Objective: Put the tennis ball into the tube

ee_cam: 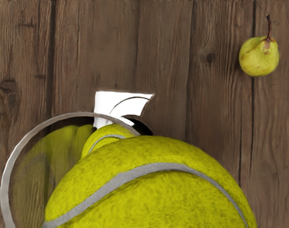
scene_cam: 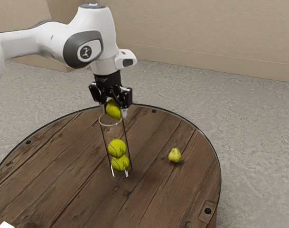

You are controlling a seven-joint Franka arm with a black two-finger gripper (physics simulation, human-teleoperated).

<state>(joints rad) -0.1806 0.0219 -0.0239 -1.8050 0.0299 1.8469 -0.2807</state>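
Where the arm (scene_cam: 28, 45) ends: over the round wooden table (scene_cam: 158, 194), reaching in from the exterior view's left, hand pointing down.
Gripper (scene_cam: 115, 112): clamped on a tennis ball (scene_cam: 114, 109), one finger at each side of it.
Held ball: at the mouth of the tube; it seems to be above the rim, though from where I stand I can't tell whether any of it dips inside.
Tube (scene_cam: 105, 137): clear, open at the top, upright on the tabletop.
Inside it: two more balls, the upper ball (scene_cam: 117, 148) resting on the lower ball (scene_cam: 120, 164).
Pear (scene_cam: 174, 155): yellow-green, stem up, on the table to the exterior view's right of the tube, well apart from it.
Near left corner: part of something white (scene_cam: 6, 225).
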